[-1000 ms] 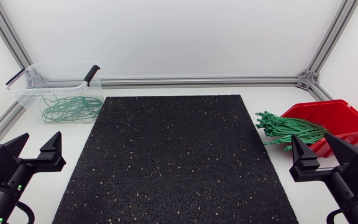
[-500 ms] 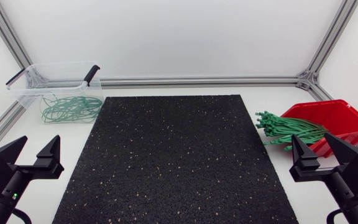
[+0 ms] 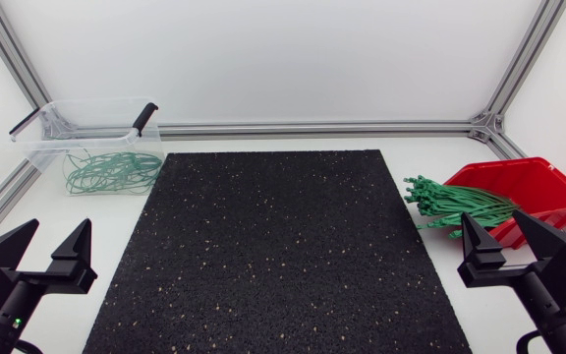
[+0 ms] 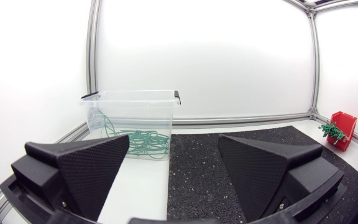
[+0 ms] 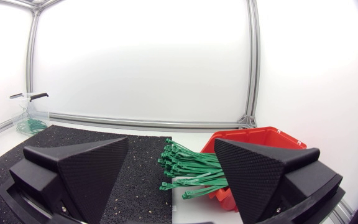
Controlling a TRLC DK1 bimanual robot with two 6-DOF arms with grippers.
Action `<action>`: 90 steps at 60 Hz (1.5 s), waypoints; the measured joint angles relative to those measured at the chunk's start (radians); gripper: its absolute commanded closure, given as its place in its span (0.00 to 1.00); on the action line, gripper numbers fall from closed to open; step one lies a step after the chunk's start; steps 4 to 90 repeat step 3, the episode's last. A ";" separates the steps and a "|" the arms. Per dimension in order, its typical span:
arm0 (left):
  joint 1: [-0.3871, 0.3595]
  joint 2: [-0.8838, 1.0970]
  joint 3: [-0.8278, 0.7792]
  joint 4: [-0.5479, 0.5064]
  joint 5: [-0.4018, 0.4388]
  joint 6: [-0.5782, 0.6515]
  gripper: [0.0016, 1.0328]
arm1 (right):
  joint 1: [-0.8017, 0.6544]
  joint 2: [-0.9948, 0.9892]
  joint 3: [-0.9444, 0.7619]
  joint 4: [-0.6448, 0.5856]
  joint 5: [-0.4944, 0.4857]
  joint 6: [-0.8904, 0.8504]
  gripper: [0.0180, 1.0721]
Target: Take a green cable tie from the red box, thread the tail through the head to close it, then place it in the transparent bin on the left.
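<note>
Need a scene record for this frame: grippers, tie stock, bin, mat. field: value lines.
left gripper: open, empty, near front, left of the mat
right gripper: open, empty, just in front of the red box
red box: right side
green cable ties: bundle sticking out of the box toward the mat
transparent bin: far left
looped ties: green, lying in the bin
black mat: centre, between bin and box
</note>
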 measured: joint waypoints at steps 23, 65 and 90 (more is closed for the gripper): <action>0.000 -0.002 0.000 0.000 0.000 0.000 0.04 | 0.000 0.000 0.000 0.000 0.000 0.000 0.04; 0.000 -0.002 0.000 0.000 0.000 0.000 0.04 | 0.000 0.000 0.000 0.000 0.000 0.000 0.04; 0.000 -0.002 0.000 0.000 0.000 0.000 0.04 | 0.000 0.000 0.000 0.000 0.000 0.000 0.04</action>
